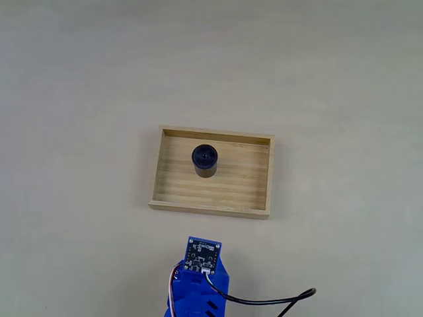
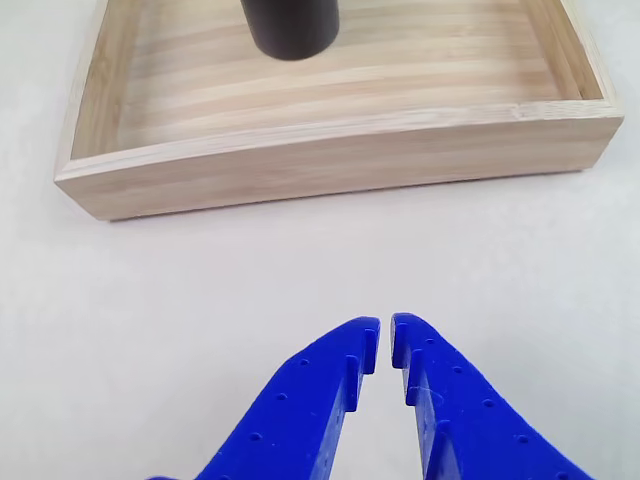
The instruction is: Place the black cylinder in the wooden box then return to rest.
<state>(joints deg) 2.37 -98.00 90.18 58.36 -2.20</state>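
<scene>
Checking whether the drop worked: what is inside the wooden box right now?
The black cylinder stands upright on the plank floor of the wooden box, nothing else on the visible floor. The patch of floor under the cylinder is covered.

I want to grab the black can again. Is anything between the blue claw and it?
Only the box's near wall. The cylinder stands inside the box, and bare table lies between that wall and the shut gripper.

Both pictures are bright and evenly lit, with soft, faint shadows and no glare on the pale surface [image 1: 79,79]. The fixed view is slightly hazy and low in contrast. In the other view, the wooden box [image 2: 330,160] shows a near wall that bows, a sign of lens distortion.
</scene>
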